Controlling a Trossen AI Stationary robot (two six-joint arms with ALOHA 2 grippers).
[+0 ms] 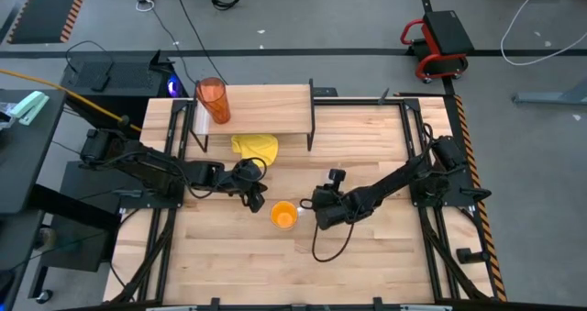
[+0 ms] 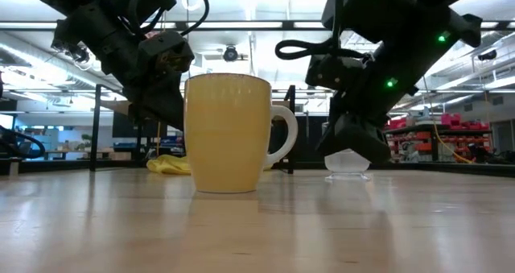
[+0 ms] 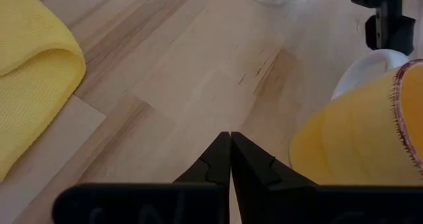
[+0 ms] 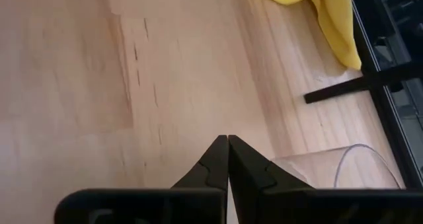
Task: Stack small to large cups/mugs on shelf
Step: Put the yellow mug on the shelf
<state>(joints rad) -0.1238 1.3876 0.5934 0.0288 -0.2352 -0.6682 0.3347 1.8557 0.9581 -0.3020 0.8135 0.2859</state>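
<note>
The yellow mug (image 1: 283, 216) with its white handle (image 2: 283, 136) stands upright on the tabletop. My left gripper (image 1: 258, 204) (image 3: 229, 137) is shut just left of the mug (image 3: 350, 138), fingers clear of its wall. My right gripper (image 1: 315, 210) (image 4: 228, 139) is shut just right of the mug. The small clear cup (image 2: 348, 162) (image 4: 360, 166) stands on the table beside the right fingers; in the high view the gripper hides it. The orange-red tumbler (image 1: 213, 99) stands upright on the left end of the shelf (image 1: 266, 109).
A yellow cloth (image 1: 255, 147) (image 3: 30, 72) lies on the table in front of the shelf, between its black legs (image 4: 350, 85). Bare slatted wood (image 1: 293, 265) stretches toward the near edge. The shelf's right part holds nothing.
</note>
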